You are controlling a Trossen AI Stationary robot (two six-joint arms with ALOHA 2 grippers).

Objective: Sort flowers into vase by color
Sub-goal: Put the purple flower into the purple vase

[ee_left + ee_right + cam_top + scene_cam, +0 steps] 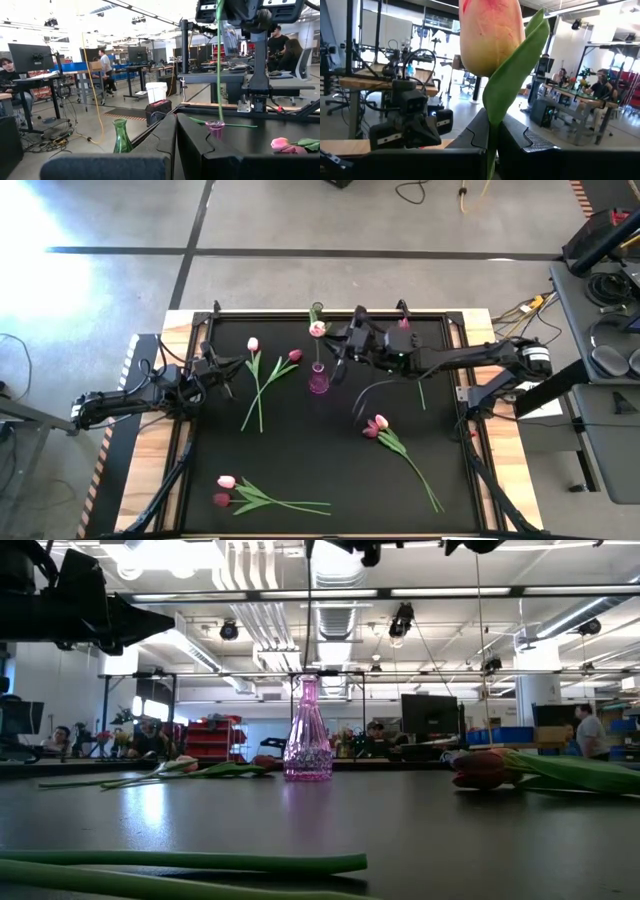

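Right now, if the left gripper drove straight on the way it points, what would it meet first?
Probably nothing: the left gripper's line seems to pass between the green vase and the pink vase, though depth is unclear.

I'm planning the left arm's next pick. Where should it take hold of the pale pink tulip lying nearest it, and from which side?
Grip the pale pink tulip partway along its thin green stem, coming straight down from above. It lies flat on the black table mat, so the stem is the slim part the fingers can close across; the head would crush. Stay above where the dark red tulip crosses its stem. The left gripper waits just beside it.
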